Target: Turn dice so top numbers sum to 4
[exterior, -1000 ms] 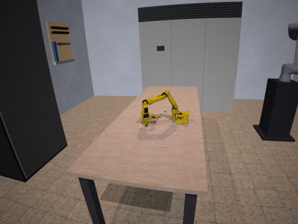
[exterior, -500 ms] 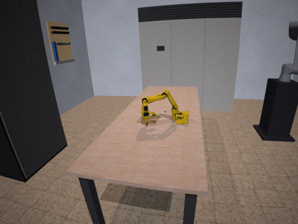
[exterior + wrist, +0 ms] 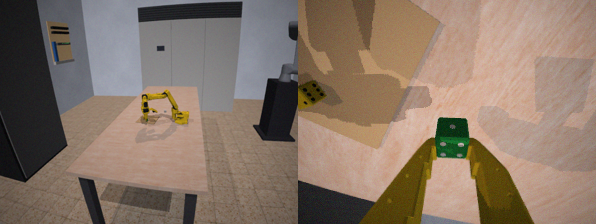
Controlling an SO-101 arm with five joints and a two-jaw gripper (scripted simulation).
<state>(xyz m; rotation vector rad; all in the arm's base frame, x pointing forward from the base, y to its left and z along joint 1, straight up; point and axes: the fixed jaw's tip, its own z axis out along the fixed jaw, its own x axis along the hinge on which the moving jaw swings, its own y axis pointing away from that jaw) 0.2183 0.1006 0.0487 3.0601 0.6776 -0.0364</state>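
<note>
My gripper (image 3: 453,150) is shut on a green die (image 3: 453,137) and holds it above the bare table top, just off the edge of the tan mat (image 3: 363,65). The die's upper face shows one pip and the face toward me shows four. A yellow die (image 3: 310,93) lies on the mat at the left edge of the wrist view, with a six-pip face in sight. In the exterior view the arm (image 3: 160,100) reaches down over the mat (image 3: 148,119), with the green die (image 3: 146,121) at its fingertips. A small white die (image 3: 164,110) lies on the table off the mat, near the arm's base.
The arm's yellow base (image 3: 181,117) stands on the table to the right of the mat. The table edges are far from the mat on all sides but the left. A dark pedestal with a grey robot (image 3: 278,108) stands on the floor at the right.
</note>
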